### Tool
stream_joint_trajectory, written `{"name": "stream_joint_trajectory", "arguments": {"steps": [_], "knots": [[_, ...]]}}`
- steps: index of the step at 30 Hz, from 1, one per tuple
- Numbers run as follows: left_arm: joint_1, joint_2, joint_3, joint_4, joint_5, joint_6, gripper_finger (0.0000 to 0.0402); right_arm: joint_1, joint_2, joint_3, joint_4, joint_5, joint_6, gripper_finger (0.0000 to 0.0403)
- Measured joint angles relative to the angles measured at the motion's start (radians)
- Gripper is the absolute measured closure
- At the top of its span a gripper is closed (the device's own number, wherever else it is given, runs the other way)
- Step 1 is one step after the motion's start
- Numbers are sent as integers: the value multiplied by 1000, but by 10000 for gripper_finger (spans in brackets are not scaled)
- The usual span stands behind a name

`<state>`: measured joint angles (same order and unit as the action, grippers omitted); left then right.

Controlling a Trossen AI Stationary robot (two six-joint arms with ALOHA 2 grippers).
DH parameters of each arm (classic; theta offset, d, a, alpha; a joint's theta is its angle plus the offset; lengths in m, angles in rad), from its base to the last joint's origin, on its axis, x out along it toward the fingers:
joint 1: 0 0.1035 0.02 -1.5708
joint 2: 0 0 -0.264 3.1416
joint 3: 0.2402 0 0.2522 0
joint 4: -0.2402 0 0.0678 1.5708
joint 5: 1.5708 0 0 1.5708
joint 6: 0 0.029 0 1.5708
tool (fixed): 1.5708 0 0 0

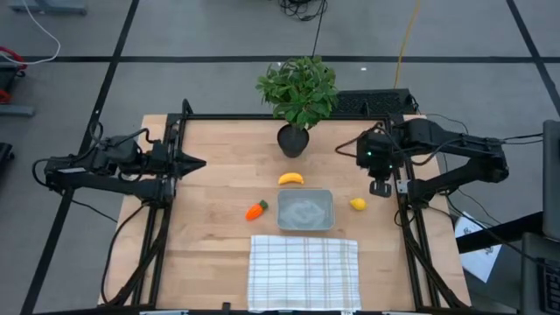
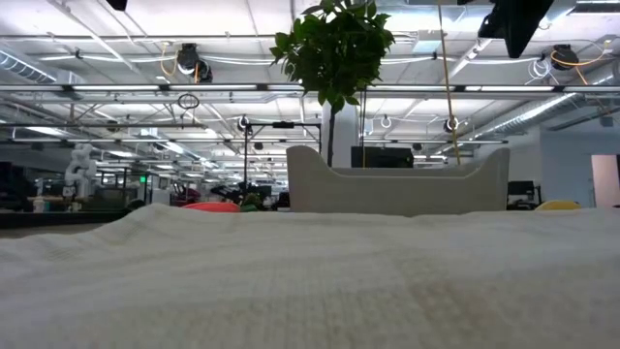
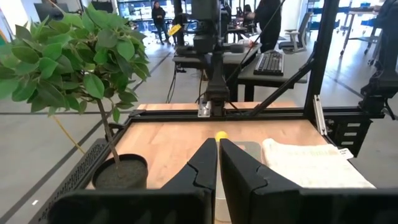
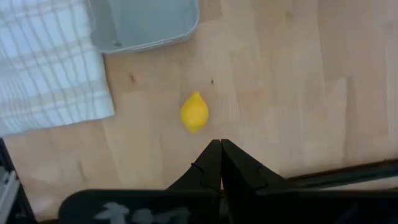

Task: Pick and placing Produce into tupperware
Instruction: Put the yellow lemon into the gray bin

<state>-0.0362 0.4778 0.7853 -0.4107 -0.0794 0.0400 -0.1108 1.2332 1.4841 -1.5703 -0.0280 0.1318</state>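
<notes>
Hovering near the table's right edge, the right pincer [image 4: 220, 144] has its fingers pressed together on nothing, with the lemon [image 4: 194, 112] lying on the wood just beside its tips. The tupperware [image 1: 304, 210] sits mid-table holding no produce, the banana [image 1: 290, 178] just behind it and the carrot [image 1: 255, 209] off its left side. Over by the left edge the left pincer [image 3: 218, 145] waits, fingers nearly closed and holding nothing.
</notes>
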Motion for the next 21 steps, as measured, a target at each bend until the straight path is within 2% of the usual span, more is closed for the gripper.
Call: {"name": "stream_joint_trajectory", "arguments": {"steps": [4, 15, 21], "knots": [[0, 0, 0, 0, 0, -4, 378, -28, -1, 0, -1, 0, 37, 403], [0, 0, 0, -1, 0, 0, 378, -47, -24, 0, -1, -13, 6, 400], [0, 0, 0, -5, 0, 0, 378, -47, -23, 0, -1, -55, 19, 354]]}}
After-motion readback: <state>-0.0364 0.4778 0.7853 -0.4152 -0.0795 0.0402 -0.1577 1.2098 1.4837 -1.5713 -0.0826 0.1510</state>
